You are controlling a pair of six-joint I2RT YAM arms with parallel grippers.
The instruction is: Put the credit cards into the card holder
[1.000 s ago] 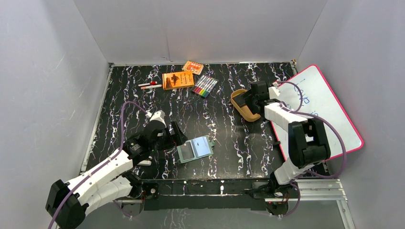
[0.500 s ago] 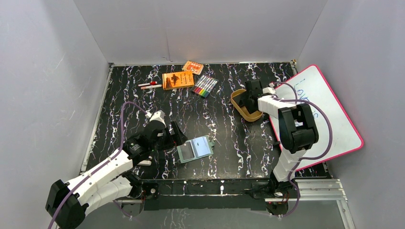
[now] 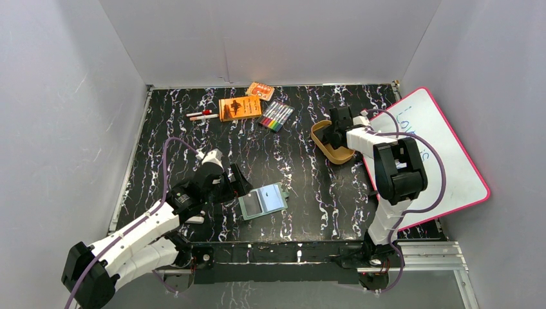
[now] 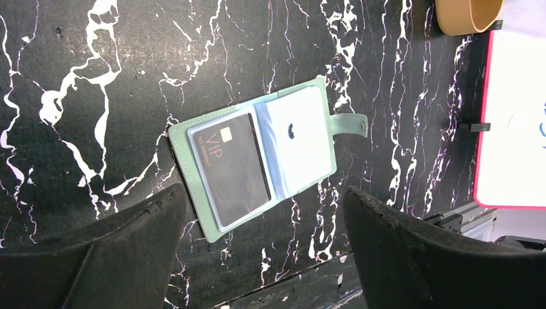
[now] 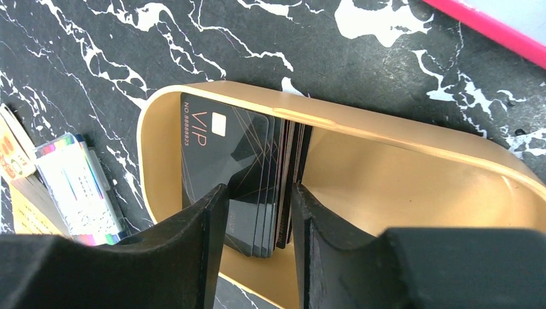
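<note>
Step in hand: card pickup. The right fingers [image 5: 209, 225] are down in the tan tray [image 5: 412, 174], straddling the credit cards [image 5: 219, 145] that lie in a fanned stack at its end. The gap is narrowed to about the stack (several cards in it, not one), and I can't tell whether they pinch yet. The card holder [image 4: 302, 138] lies open on the counter [image 3: 302, 187], well apart from the tray, with one VIP card [image 4: 230, 166] in its left sleeve. The left fingers [image 4: 116, 251] hang wide apart just over the holder, holding nothing.

Next move calls for:
- peeling off a single card
- lifting it over the tray rim
- carrying it across and sliding it edge-first into a free sleeve

The left arm probably has to pin the holder. The main risk is grabbing the whole stack.

Around: the whiteboard [image 3: 444, 148] is touching or just beside the tray, and the marker set [image 3: 277, 116] and orange boxes [image 3: 239, 108] sit at the far edge. None of it lies between tray and holder.
</note>
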